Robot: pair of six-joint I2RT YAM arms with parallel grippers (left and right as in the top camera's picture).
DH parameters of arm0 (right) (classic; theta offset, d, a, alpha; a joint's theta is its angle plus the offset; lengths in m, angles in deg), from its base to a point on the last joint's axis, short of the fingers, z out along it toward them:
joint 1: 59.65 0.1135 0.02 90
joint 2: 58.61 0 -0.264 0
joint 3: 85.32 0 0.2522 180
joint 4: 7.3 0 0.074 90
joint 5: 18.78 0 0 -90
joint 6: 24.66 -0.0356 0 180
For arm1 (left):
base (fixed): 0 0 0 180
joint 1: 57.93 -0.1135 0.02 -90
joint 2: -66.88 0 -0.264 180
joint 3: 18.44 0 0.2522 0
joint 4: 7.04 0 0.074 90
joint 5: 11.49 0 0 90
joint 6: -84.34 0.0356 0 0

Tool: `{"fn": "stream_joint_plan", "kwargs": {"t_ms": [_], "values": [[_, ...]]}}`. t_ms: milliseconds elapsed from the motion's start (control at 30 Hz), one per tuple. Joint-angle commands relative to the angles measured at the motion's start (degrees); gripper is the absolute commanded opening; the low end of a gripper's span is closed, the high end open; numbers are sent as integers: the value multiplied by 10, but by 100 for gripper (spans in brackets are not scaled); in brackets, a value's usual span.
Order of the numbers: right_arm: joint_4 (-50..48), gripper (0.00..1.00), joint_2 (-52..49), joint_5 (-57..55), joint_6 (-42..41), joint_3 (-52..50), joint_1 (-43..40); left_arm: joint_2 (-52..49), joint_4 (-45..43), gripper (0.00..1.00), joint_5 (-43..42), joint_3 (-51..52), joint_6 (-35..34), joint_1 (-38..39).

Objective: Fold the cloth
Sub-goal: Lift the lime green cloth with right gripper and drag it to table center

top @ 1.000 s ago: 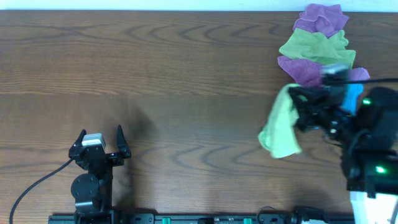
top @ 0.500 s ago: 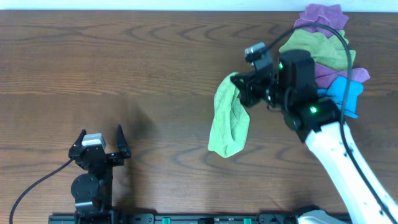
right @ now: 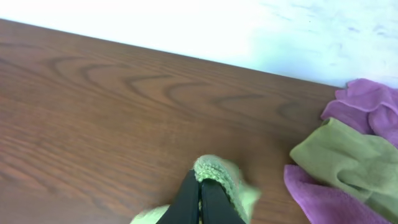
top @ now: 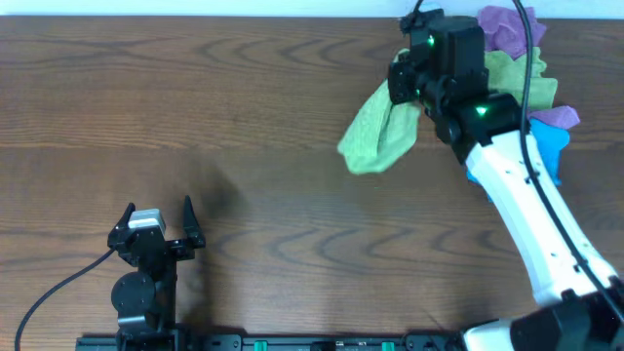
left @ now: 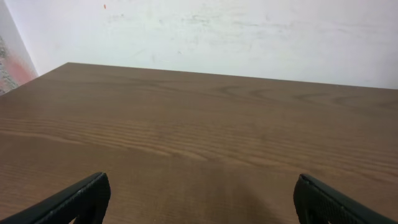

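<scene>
Lime-green cloth [top: 375, 136] pinched between the closed right fingers [right: 189, 200] over the surface [top: 244, 107]; left fingers [left: 87, 196] wide apart, empty.

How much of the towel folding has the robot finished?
Done: the lime-green microfibre towel is lifted, pinched in the right gripper. In hand: it hangs bunched above the brown wooden table, beside the purple and dull-green cloth pile. Left: spreading it flat and every fold. The open left gripper holds nothing.

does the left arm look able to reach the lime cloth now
Doubtful: the cloth hangs from the right end effector at the far right, while the left end effector sits open at the near left. Nothing blocks it, only distance.
</scene>
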Motion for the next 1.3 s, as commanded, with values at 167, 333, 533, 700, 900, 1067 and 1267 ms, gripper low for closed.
{"fn": "stream_joint_plan", "kwargs": {"t_ms": [167,333,533,700,900,1067,1267], "values": [[-46,1,-98,264,10,19,85,4,7,95,15,20,-2,2],[-17,1,-147,338,73,19,162,4,7,95,15,20,-2,2],[79,1,-143,339,149,39,183,4,7,95,15,20,-2,2],[134,99,-142,341,158,52,184,4,7,95,15,20,-2,2],[147,99,-141,259,158,52,177,4,7,95,15,20,-2,2],[148,99,-120,189,158,52,155,4,7,95,15,20,-2,2],[207,97,-59,119,158,52,110,4,7,95,15,20,-2,2]]}}
